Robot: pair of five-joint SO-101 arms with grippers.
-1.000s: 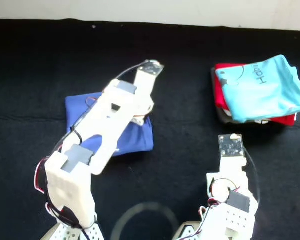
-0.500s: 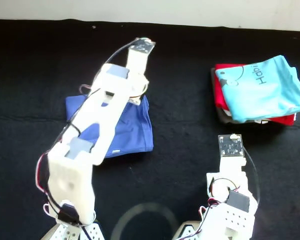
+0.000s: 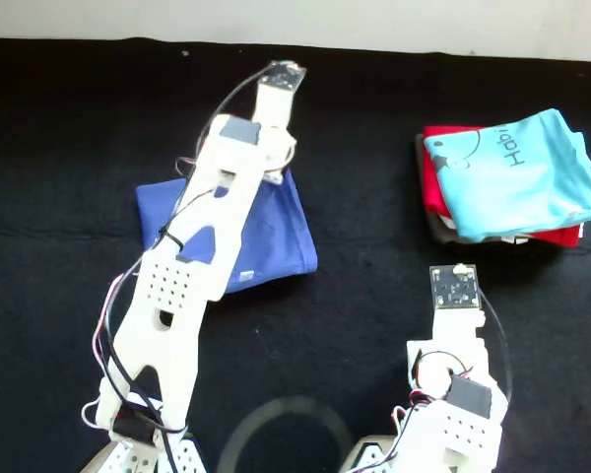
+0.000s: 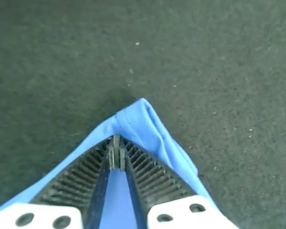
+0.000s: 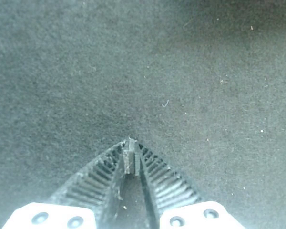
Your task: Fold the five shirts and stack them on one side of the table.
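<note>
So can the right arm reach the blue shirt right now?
Probably its near edge: bare table lies between the right gripper and the blue shirt, though the left gripper pinches its far corner.

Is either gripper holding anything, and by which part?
The left gripper pinches the folded blue fabric shirt by a corner. The right gripper is shut on nothing, above the black table cover.

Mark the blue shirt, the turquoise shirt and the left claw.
blue shirt (image 3: 288,241), high view, part clear of the arm.
turquoise shirt (image 3: 520,182), high view, top middle.
left claw (image 4: 116,149), left wrist view, closed tips.
</note>
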